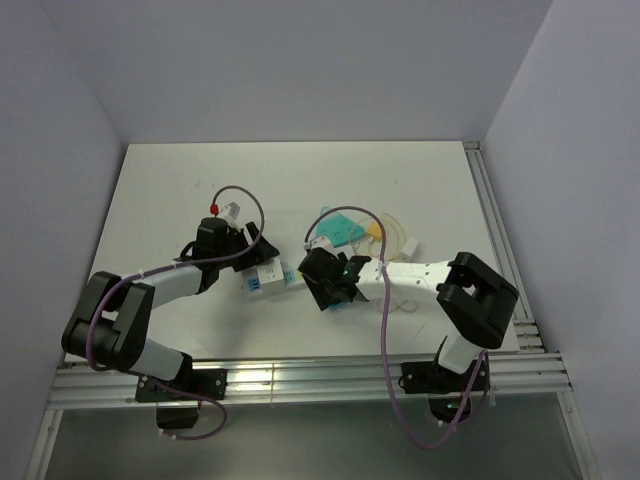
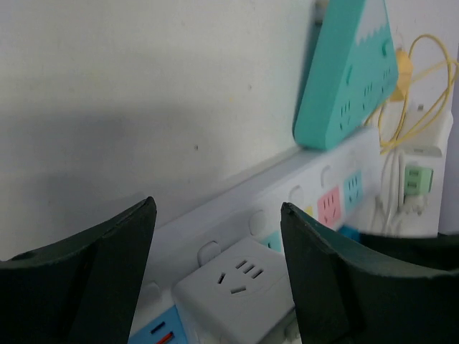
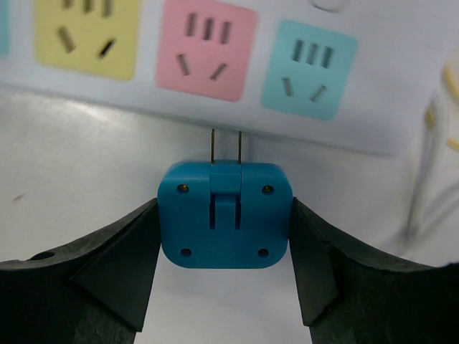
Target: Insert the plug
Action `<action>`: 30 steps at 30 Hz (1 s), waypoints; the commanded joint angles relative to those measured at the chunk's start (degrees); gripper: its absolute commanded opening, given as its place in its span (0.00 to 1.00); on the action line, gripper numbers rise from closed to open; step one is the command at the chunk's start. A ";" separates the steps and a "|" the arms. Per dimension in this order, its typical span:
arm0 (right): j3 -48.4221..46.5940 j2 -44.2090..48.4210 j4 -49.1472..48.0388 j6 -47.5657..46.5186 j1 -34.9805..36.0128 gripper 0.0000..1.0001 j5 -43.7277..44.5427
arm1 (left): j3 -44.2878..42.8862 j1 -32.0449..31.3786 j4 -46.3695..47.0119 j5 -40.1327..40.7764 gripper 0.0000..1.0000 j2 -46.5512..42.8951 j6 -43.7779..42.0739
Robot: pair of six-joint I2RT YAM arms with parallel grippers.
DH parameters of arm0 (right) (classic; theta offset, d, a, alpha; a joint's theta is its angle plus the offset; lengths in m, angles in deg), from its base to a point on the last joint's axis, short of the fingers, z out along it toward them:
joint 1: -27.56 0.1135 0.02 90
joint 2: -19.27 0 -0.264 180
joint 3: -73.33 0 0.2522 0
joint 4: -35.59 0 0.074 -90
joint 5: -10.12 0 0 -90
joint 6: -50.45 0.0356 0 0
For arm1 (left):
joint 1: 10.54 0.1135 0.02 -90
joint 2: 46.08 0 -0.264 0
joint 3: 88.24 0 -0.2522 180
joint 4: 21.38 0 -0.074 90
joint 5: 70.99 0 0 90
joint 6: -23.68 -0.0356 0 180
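Your right jaws clamp the plug (image 3: 224, 215), prongs ahead just short of the strip (image 3: 387, 107); not inserted yet. Left jaws apart, astride it.

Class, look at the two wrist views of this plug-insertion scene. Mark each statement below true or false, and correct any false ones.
1. The right gripper holds a blue plug between its fingers. True.
2. The white power strip shows a yellow socket, a pink socket and a teal socket in a row. True.
3. The plug's prongs are already pushed into the pink socket. False: both prongs are bare and stop short of the sockets.
4. The left gripper is shut tight with nothing between its fingers. False: its jaws stand open, astride the white power strip.
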 commanded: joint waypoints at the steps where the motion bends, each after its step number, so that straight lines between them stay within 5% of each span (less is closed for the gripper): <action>1: -4.36 -1.09 -0.81 -5.64 -4.88 0.51 3.63 | 4.97 -0.77 -0.85 -2.98 0.75 -4.56 0.24; 11: -0.96 2.40 -6.59 -7.05 -6.12 0.52 -7.53 | 9.29 -7.10 -10.50 5.53 0.77 -21.88 4.39; 21: 10.81 13.40 -14.32 -4.59 3.63 0.55 -11.84 | 0.32 -2.53 -13.77 1.42 0.78 -14.86 -1.16; 30: 11.62 13.15 -18.55 -5.99 11.01 0.56 -11.76 | 3.56 -2.53 -8.85 -0.96 0.76 -12.74 0.86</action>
